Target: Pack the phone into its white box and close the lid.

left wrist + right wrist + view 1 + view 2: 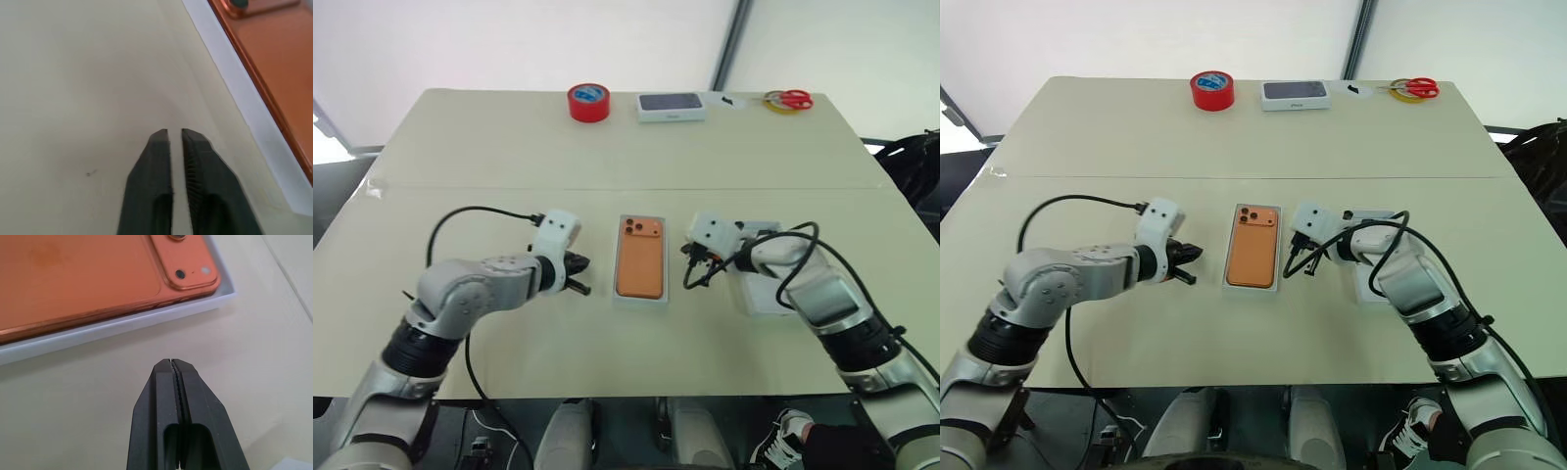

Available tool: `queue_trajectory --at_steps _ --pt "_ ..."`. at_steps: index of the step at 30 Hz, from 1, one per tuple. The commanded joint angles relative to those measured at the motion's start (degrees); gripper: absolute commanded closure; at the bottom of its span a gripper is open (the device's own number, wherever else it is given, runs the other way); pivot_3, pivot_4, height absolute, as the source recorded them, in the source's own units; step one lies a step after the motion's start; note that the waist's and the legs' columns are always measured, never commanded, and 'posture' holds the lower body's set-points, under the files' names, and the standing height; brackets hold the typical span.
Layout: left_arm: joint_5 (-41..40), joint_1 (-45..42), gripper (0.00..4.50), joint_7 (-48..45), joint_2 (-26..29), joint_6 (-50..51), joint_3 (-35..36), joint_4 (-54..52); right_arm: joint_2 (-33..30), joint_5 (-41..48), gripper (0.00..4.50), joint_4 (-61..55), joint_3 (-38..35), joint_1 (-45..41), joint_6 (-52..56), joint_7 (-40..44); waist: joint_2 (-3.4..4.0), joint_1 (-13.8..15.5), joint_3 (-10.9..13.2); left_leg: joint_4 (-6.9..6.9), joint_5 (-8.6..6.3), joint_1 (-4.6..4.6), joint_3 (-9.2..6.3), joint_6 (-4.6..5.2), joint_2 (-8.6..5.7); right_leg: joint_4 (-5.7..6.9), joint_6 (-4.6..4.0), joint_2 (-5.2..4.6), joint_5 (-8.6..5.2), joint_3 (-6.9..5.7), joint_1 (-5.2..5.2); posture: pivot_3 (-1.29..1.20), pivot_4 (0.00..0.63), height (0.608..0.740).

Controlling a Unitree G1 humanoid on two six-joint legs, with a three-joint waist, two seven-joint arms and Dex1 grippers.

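Note:
The orange phone (640, 258) lies camera side up inside the white box (639, 302) at the middle of the table. My left gripper (579, 274) hovers just left of the box, shut and empty. The left wrist view shows its fingertips (161, 139) nearly touching, a short way from the box rim (254, 122). Just right of the box is my right gripper (692, 266), shut on nothing, its tips (170, 363) close to the box wall (122, 328) near the phone's lens corner. The white lid (762, 296) lies right of the box, largely covered by my right forearm.
Along the table's far edge stand a red tape roll (588, 102), a white box with a dark top (672, 107) and red-handled scissors on a yellow ring (788, 100). Black cables loop off both wrists. A seam crosses the table behind the box.

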Motion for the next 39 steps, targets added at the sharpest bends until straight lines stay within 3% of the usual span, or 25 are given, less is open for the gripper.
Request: queue_trajectory --at_steps 1,7,12,26,30,39 --pt "6.4 -2.4 4.34 -4.4 -2.2 -1.3 -1.5 0.4 2.0 -1.8 4.5 -2.8 1.3 -1.9 2.2 -1.6 0.01 0.0 0.0 0.0 0.0 0.0 0.0 0.0 0.02 0.01 0.0 0.01 0.0 0.0 -0.02 0.0 0.15 0.732" --pt "12.5 -3.9 4.34 -10.9 -6.9 0.1 -2.8 1.4 4.2 -2.4 4.5 -4.8 3.5 -1.9 4.1 -1.5 0.01 0.0 0.0 0.0 0.0 -0.01 0.0 0.01 0.04 0.03 0.02 0.05 0.0 0.0 -0.04 0.0 0.15 0.732" --pt "14.8 -5.1 4.34 -16.6 -10.8 2.1 -4.8 1.5 2.1 -2.6 4.5 -6.0 3.4 -1.2 3.0 0.1 0.01 0.1 0.0 0.02 0.0 -0.02 -0.02 0.02 0.03 0.05 0.03 0.03 0.0 0.0 -0.03 0.0 0.15 0.732" --pt "23.9 -13.3 4.34 -25.9 -28.5 2.8 -10.5 11.1 -12.5 0.0 4.5 -13.8 -5.3 9.0 1.8 7.6 0.02 0.1 0.0 0.11 -0.11 -0.02 -0.05 0.22 -0.12 0.02 0.22 -0.12 -0.09 0.0 0.08 0.0 0.15 0.732" --pt "25.2 -13.5 4.34 -28.0 -30.1 3.4 -10.6 11.7 -15.8 0.0 4.5 -13.8 -7.4 12.3 0.5 9.0 0.02 0.0 0.0 0.1 -0.11 0.0 -0.04 0.22 -0.05 0.06 0.21 -0.07 -0.1 0.0 0.06 0.0 0.15 0.732" --pt "28.6 -12.8 4.34 -29.9 -29.6 4.0 -8.3 12.8 -16.9 -0.2 4.5 -13.2 -9.5 13.6 0.4 8.6 0.02 0.0 0.0 0.11 -0.11 0.01 -0.03 0.22 -0.02 0.06 0.22 -0.06 -0.11 0.01 0.05 0.0 0.15 0.732"
